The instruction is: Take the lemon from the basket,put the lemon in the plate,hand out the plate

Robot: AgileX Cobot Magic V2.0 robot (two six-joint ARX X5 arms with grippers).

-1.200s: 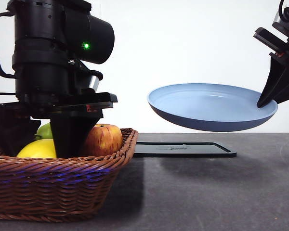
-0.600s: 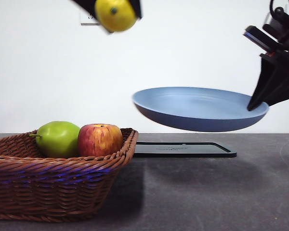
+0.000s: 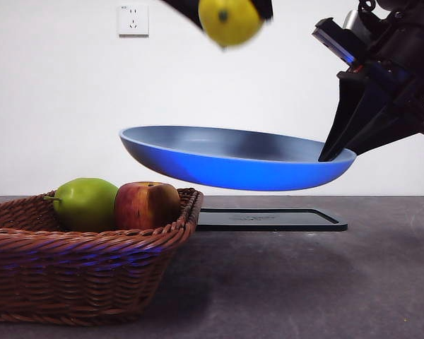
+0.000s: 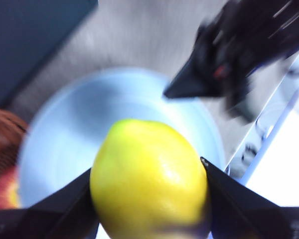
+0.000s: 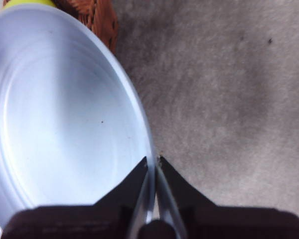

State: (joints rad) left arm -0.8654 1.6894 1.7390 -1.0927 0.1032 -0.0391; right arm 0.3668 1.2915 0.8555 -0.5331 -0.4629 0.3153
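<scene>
Lemon [image 3: 230, 20] pinched in left gripper [image 4: 148, 172] moved over plate [image 3: 233, 166] — right gripper [image 5: 153, 162] clamping its rim slid it beneath; release next.

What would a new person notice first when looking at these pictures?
Probably the lemon, clamped in the left gripper high above the plate. Next, the plate itself, held in the air by its rim in the right gripper, above the table. Below sits the basket with a green fruit and an apple.
</scene>
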